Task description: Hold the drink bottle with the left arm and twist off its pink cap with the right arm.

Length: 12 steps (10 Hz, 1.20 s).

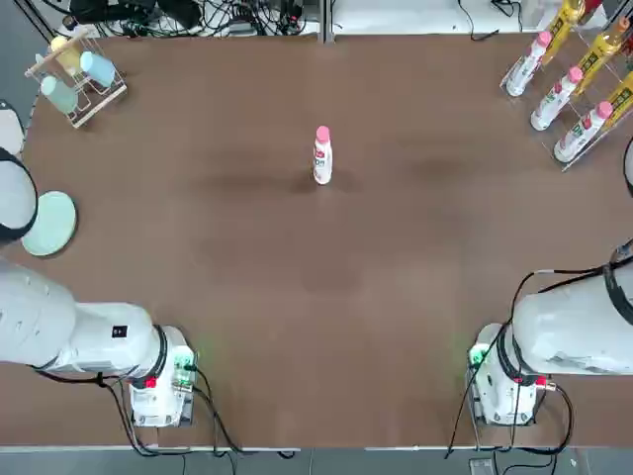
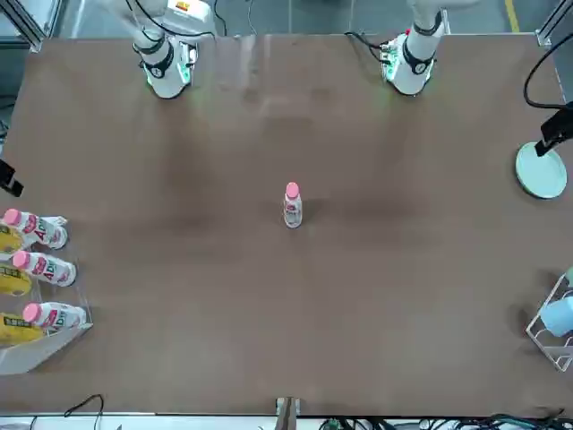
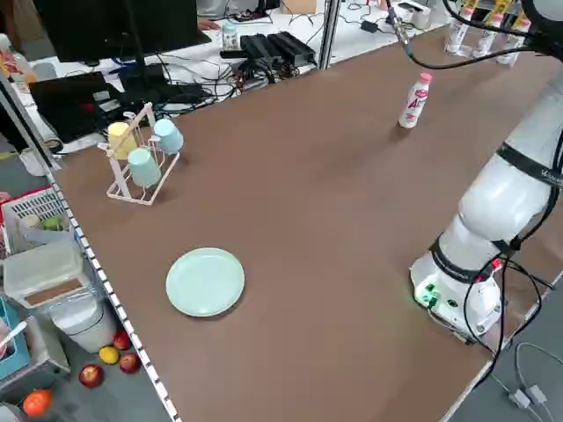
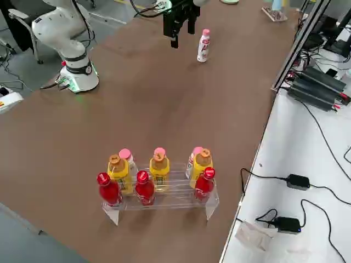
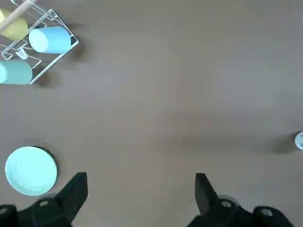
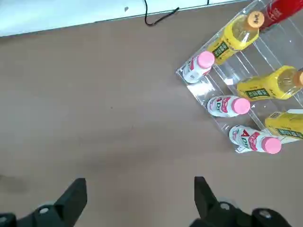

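The left gripper (image 5: 141, 189) hangs high over the table with jaws spread and empty; the right gripper (image 6: 140, 191) is likewise released, holding nothing. The drink bottle (image 1: 322, 159) stands upright alone mid-table, well apart from both, its pink cap (image 1: 322, 133) seemingly fully seated. For a good reach, the left should probably clamp the labelled body low, leaving the neck free for the right's descent.

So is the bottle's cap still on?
On. The pink cap sits atop the upright bottle, alone mid-table; neither gripper is near it.
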### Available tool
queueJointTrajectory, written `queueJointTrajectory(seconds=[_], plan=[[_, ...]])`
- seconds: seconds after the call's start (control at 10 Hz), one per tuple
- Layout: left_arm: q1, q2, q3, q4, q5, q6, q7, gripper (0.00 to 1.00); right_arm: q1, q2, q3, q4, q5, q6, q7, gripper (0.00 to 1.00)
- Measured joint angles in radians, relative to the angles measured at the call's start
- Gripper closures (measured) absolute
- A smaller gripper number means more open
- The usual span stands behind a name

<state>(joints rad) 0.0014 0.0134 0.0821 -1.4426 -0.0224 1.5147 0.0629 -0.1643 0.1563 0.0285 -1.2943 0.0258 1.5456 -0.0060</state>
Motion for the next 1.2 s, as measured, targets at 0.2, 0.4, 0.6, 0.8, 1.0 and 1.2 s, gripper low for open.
queueJointTrajectory(seconds=[0.2,0.4,0.6,0.8,1.0,1.2], plan=[[0.0,0.0,0.001,0.0,0.0,0.001,0.0,0.0,0.0,0.0,0.0,0.0,0.0,0.0,0.0,0.0],[0.004,0.006,0.002,-0.01,-0.001,0.006,0.001,0.0,0.0,0.0,0.0,0.0,0.0,0.0,0.0,0.0],[-0.004,0.028,-0.003,-0.015,-0.004,0.018,-0.073,0.0,0.0,0.0,0.0,0.0,0.0,0.0,0.0,0.0],[-0.008,0.036,-0.018,-0.015,-0.036,0.019,-0.235,0.0,0.0,0.0,0.0,0.0,0.0,-0.003,0.0,0.0],[-0.01,0.042,-0.029,-0.021,-0.166,0.018,-0.56,0.0,0.0,0.0,0.0,0.0,0.0,-0.003,0.0,0.0],[-0.011,0.071,-0.063,-0.028,-0.251,0.019,-0.843,0.0,0.0,0.0,0.0,0.0,0.0,-0.009,0.0,0.0]])
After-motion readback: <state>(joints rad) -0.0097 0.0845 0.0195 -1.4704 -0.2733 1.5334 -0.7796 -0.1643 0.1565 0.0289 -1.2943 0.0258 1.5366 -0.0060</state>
